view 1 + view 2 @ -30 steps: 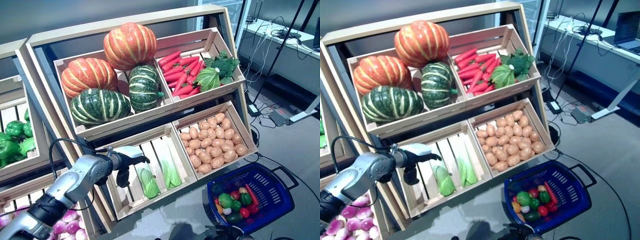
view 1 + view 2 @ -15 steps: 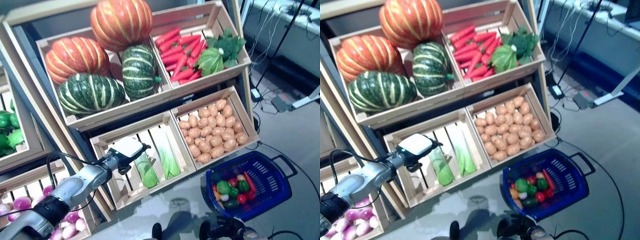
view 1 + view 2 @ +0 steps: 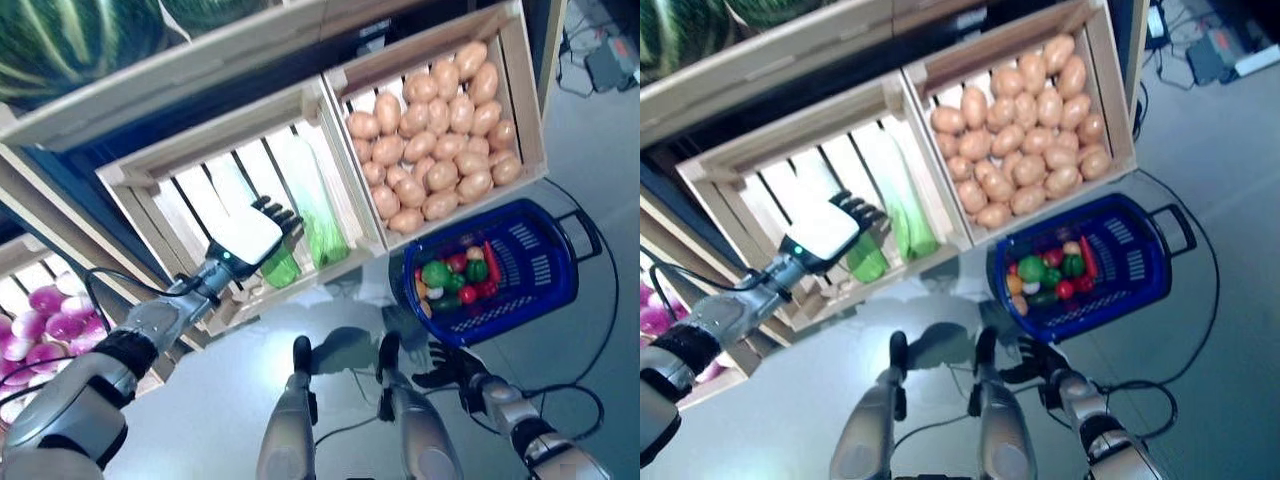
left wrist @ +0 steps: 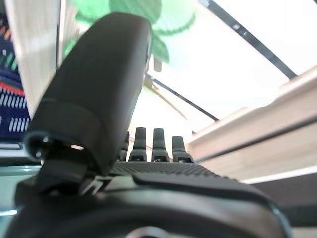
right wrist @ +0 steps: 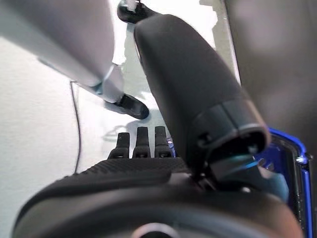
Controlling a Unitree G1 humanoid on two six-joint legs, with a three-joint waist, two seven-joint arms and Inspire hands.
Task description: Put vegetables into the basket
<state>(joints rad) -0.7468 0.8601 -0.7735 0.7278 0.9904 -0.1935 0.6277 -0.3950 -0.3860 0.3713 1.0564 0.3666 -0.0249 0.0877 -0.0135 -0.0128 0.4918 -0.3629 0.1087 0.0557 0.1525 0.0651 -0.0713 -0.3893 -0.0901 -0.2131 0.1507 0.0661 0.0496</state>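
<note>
Slatted wooden crate (image 3: 190,190), mesh basket (image 3: 540,290)

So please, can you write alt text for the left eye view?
The robot's left hand, fingers straight, reaches into a wooden crate over green vegetables. Beside it sits a potato crate, with a blue basket of vegetables on the floor.

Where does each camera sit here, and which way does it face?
Left eye view: head, facing down at the potato crate, the blue basket and the left hand.
Right eye view: same scene, shifted; right hand low.
Left wrist view: along the open left hand into the slatted crate.
Right wrist view: along the open right hand toward the floor and the basket; shared with the eye views.
</note>
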